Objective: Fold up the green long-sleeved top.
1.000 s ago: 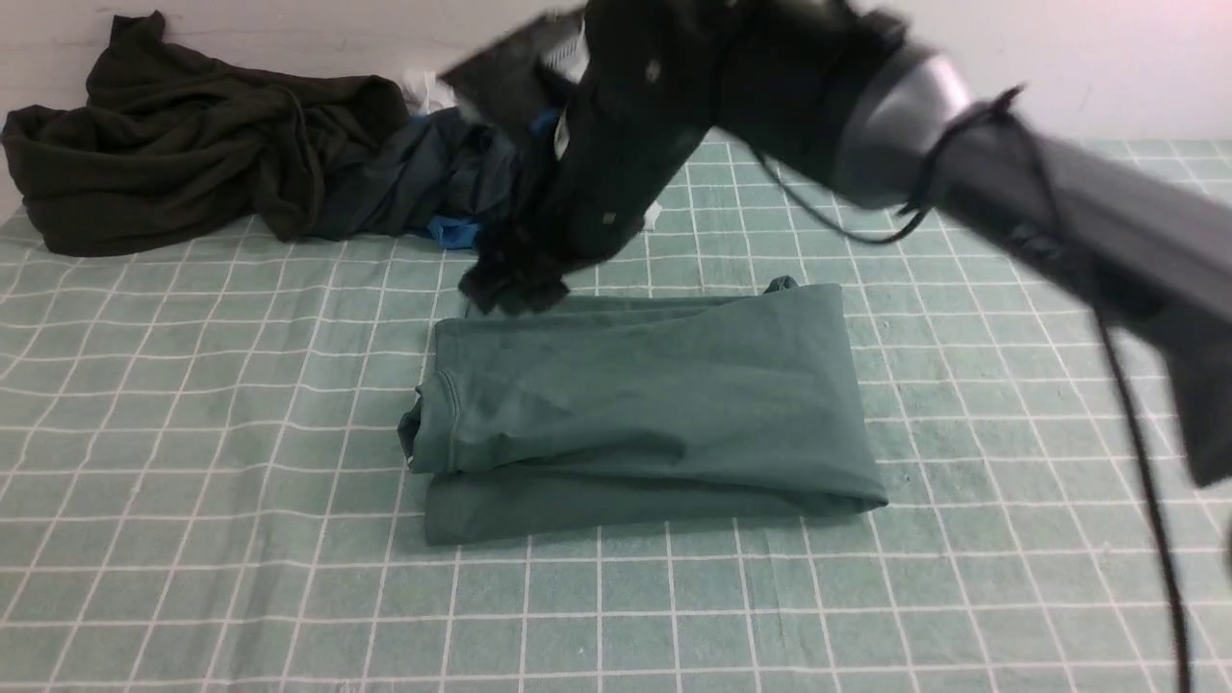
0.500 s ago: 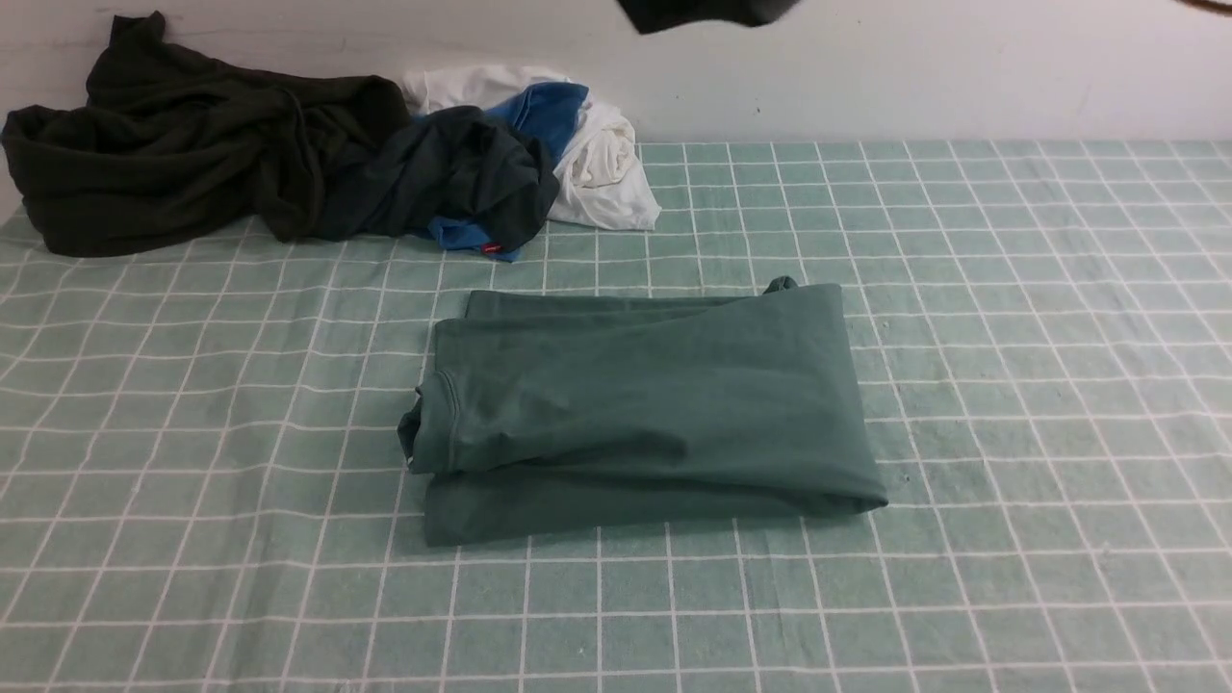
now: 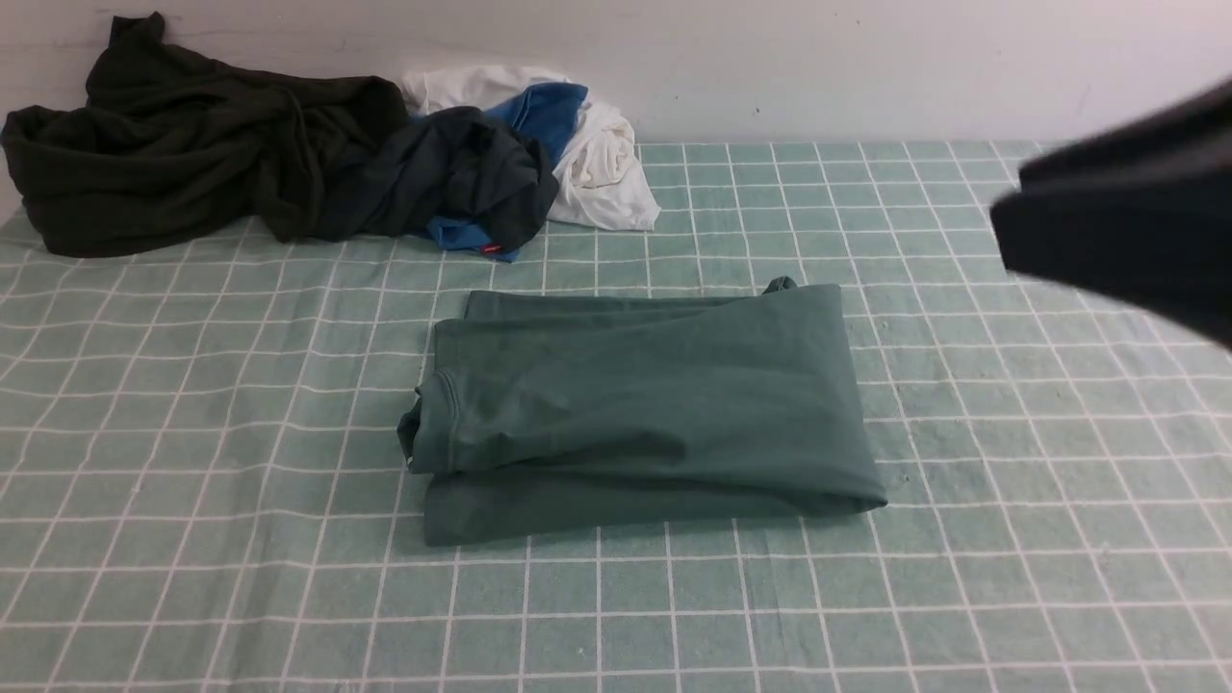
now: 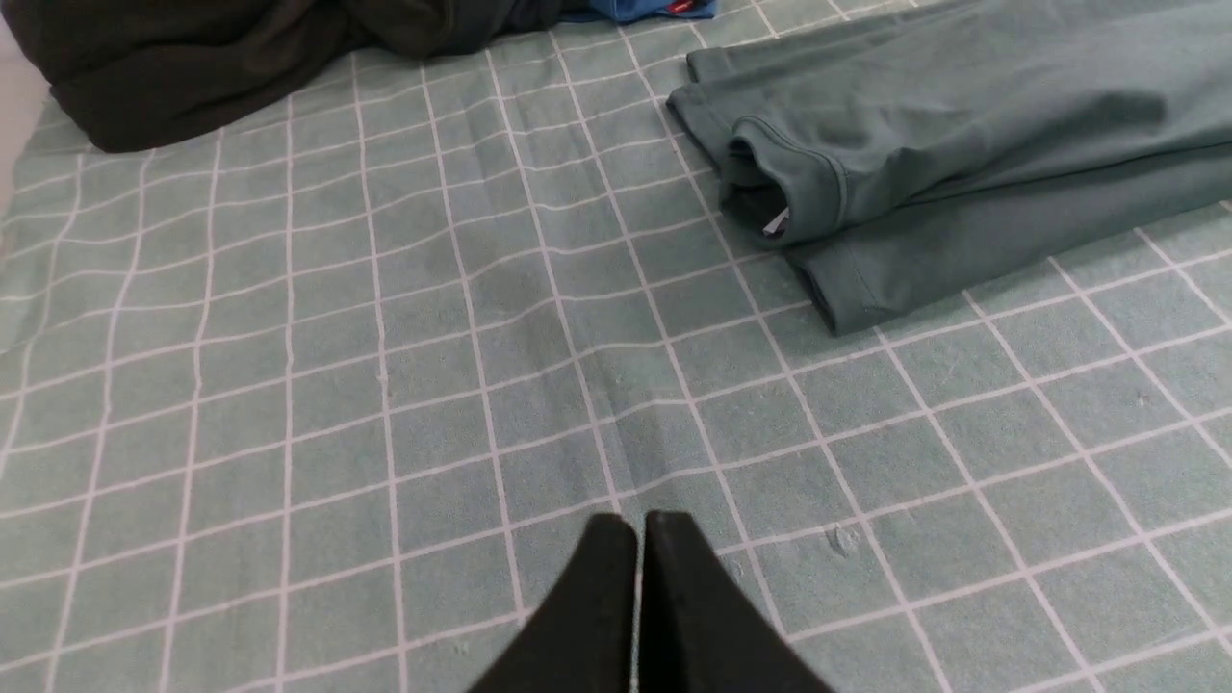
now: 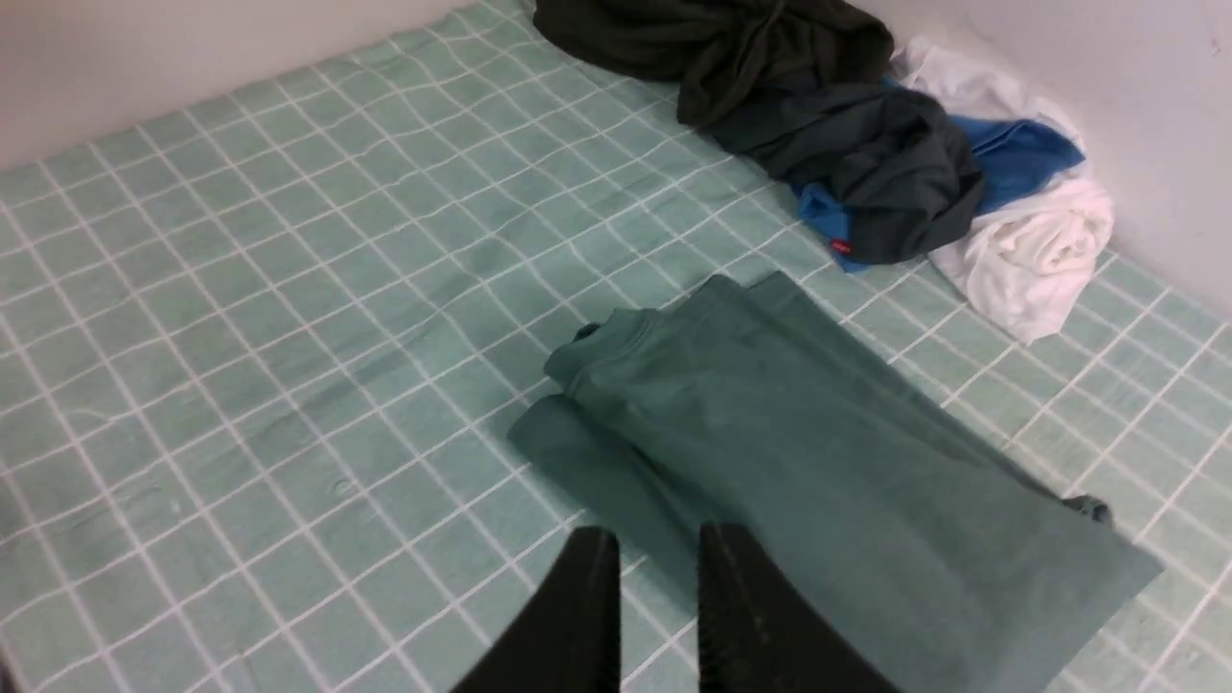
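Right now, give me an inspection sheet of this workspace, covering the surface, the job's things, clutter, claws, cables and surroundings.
Surface: pale green checked cloth with white grid lines, lying flat.
Job's things: muted teal-green cotton top, folded into a compact rectangle at centre, collar toward the robot's left.
Clutter: crumpled olive-black garment at far left; beside it, a dark grey garment bundled with blue and white ones.
Claws: left claw shut, empty, above bare cloth; right claw slightly parted, empty, high up to the right of the top.
Cables: nothing seen.
Surroundings: plain white wall behind.
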Robot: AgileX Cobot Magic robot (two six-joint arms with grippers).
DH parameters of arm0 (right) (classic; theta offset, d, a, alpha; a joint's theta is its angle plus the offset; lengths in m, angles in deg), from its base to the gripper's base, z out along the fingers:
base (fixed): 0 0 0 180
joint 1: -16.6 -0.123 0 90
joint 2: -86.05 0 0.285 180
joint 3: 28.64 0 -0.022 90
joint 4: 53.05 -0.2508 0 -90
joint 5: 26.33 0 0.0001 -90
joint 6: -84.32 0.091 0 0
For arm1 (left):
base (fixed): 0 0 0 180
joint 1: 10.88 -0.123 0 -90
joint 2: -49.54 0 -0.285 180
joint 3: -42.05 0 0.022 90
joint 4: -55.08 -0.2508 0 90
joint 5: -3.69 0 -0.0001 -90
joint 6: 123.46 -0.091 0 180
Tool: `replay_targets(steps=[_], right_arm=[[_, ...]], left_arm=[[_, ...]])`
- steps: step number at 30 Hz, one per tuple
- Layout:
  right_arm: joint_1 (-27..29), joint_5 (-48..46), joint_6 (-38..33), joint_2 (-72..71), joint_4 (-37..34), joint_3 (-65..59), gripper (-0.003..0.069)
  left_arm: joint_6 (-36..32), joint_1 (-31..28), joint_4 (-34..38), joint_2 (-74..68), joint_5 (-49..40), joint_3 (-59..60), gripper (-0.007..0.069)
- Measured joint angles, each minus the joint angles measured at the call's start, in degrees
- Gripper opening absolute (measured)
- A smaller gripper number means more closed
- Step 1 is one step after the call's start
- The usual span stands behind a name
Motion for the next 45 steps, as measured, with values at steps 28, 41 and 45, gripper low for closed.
replay_targets(steps=[28, 41, 45], right_arm=[[14.57, 29.49, 14.47, -27.28, 12.78, -37.77, -0.0014], [44.06, 43.33, 16.18, -52.62, 6.79, -70.70, -0.0014], [47.63, 40.52, 16.49, -52.95, 7.79, -71.31, -0.0014]], left_arm=[[0.00, 0.00, -0.01, 0.00, 0.00, 0.00, -0.0003], [0.00, 0.00, -0.01, 0.00, -0.05, 0.00, -0.0003], [0.00, 0.00, -0.01, 0.02, -0.05, 0.00, -0.0003]])
